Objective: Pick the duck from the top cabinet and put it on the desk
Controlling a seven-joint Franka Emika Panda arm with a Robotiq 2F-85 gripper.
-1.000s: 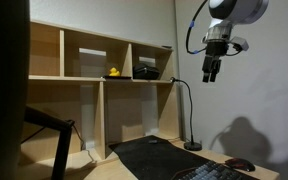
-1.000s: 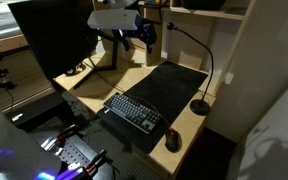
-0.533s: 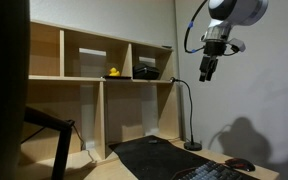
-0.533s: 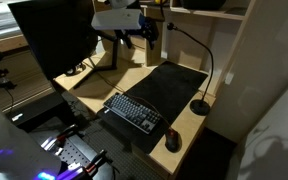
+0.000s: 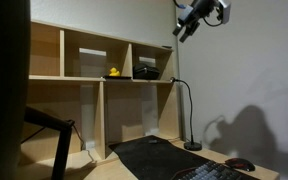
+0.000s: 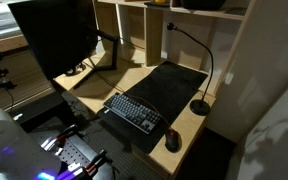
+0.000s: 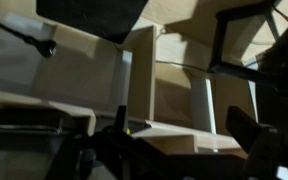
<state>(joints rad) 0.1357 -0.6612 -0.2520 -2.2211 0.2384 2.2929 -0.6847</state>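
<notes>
The duck (image 5: 113, 72) is tiny and yellow and sits in a middle cubby of the top cabinet (image 5: 84, 50), next to a dark boxy object (image 5: 146, 71). My gripper (image 5: 187, 22) is high up, to the right of the cabinet and above it, tilted, open and empty. In the wrist view the open jaws (image 7: 179, 128) frame the plywood shelves from above, and a small yellow speck (image 7: 126, 130) shows by one finger. The desk (image 6: 134, 78) carries a black mat (image 6: 169, 85). The gripper is out of the overhead exterior view.
A black gooseneck lamp (image 5: 189, 110) stands on the desk below my gripper, and its base (image 6: 200, 106) sits beside the mat. A keyboard (image 6: 134, 110) and a mouse (image 6: 173, 141) lie at the front. A large dark monitor (image 6: 54, 40) stands on the desk.
My gripper has risen sharply and moved towards the cabinet, from beside the lamp's neck to high above the desk. The gripper has left the overhead exterior view. The duck has not moved.
</notes>
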